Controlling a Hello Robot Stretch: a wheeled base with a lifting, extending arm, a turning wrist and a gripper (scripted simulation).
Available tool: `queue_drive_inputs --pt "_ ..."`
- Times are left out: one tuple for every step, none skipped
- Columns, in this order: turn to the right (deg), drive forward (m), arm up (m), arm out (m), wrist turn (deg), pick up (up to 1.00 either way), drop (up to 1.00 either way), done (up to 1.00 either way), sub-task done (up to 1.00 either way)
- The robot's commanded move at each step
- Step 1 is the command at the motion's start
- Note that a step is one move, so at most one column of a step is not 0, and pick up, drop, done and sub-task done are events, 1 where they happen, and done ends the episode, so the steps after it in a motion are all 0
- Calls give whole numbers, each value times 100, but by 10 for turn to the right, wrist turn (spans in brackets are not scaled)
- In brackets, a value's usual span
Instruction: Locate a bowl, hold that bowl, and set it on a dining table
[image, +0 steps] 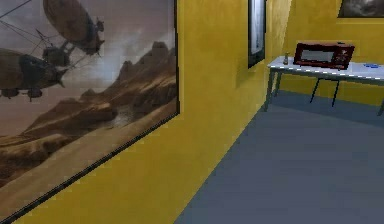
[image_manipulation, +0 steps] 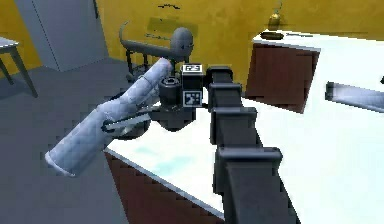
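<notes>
My gripper (image_manipulation: 140, 118) at a white counter (image_manipulation: 320, 150), with a grey cylinder (image_manipulation: 95, 140) at my jaws. I cannot tell their state or hold. Hazard: retracting may sweep it floorward.

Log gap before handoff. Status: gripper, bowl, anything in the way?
Gripper at pale grey cylinder by white countertop; hold cannot be told. White table with red box, forward view's far right. Dark curved fixture just beyond gripper.

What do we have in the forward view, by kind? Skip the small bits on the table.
Framed wall pieces: 3
Table: 1
Microwave: 1
Total: 5
</notes>
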Motion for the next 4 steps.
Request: queue_drive_inputs --pt "0 0 0 0 -450 0 0 0 0" --pt "0 0 0 0 -360 0 0 0 0" --pt "0 0 0 -20 0 0 0 0 0" --pt "330 0 0 0 0 0 0 0 0"
